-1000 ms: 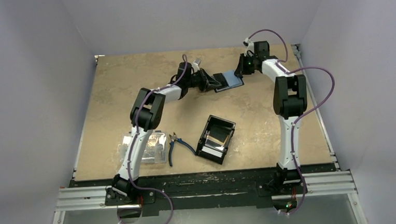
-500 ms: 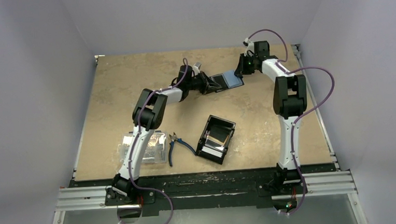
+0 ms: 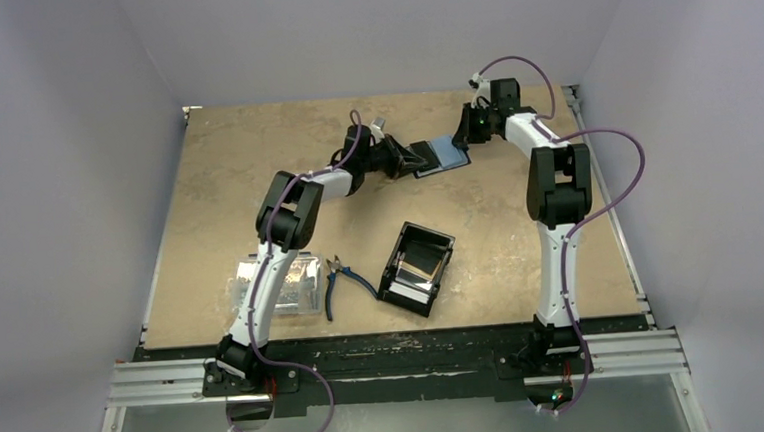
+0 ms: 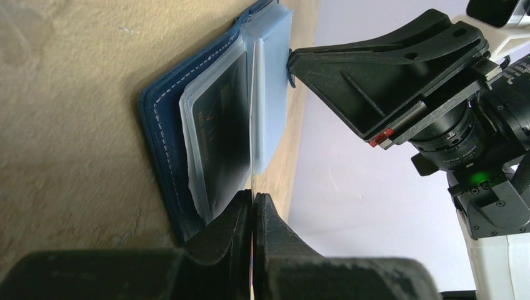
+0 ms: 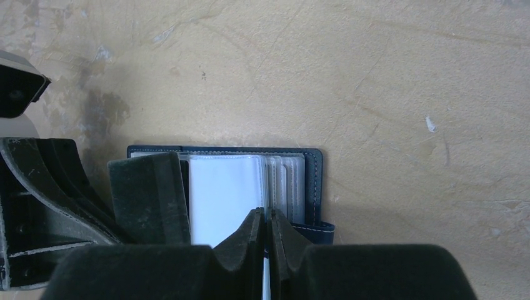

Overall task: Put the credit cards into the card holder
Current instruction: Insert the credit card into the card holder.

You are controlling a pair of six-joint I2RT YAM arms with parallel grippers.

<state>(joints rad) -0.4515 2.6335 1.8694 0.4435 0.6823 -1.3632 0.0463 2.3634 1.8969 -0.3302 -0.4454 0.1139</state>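
Observation:
The navy card holder (image 3: pixel 444 153) lies open at the table's far middle, its stitched cover (image 4: pixel 159 137) and clear sleeves (image 5: pixel 284 184) showing. My left gripper (image 4: pixel 253 195) is shut on a thin pale credit card (image 4: pixel 252 125), seen edge-on, which reaches in flat between a dark sleeve and a pale blue sleeve (image 4: pixel 273 94). My right gripper (image 5: pixel 265 212) comes from the other side and is shut on a thin sleeve of the holder, next to a white page (image 5: pixel 225 194). The dark flap at the left gripper's fingertips lies just left of that page.
A black open-topped tray (image 3: pixel 417 267) with pale flat pieces inside sits at the table's near middle. Blue-handled pliers (image 3: pixel 337 284) lie to its left. A clear plastic box (image 3: pixel 282 287) stands under the left arm. The right gripper's finger (image 4: pixel 375 81) is close in front of the left wrist camera.
The left arm has shifted slightly toward the card holder, and the dark flap at its fingertips now lies flatter. The right gripper has stayed in place.

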